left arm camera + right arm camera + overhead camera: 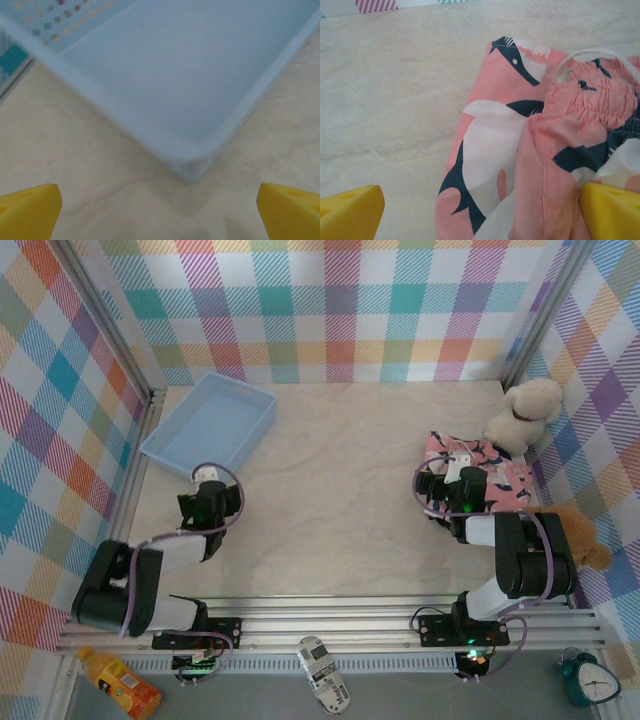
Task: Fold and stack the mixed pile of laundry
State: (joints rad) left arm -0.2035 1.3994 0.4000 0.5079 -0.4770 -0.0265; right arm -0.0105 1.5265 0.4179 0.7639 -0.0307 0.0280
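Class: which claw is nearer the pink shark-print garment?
Right. The right claw hangs open over the pink garment's edge; the left claw is across the table, at the blue basket's corner.

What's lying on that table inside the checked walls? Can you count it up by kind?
Plush toys: 2, the white plush toy and the brown plush toy
Pink shark-print garment: 1
Light blue basket: 1
Total: 4
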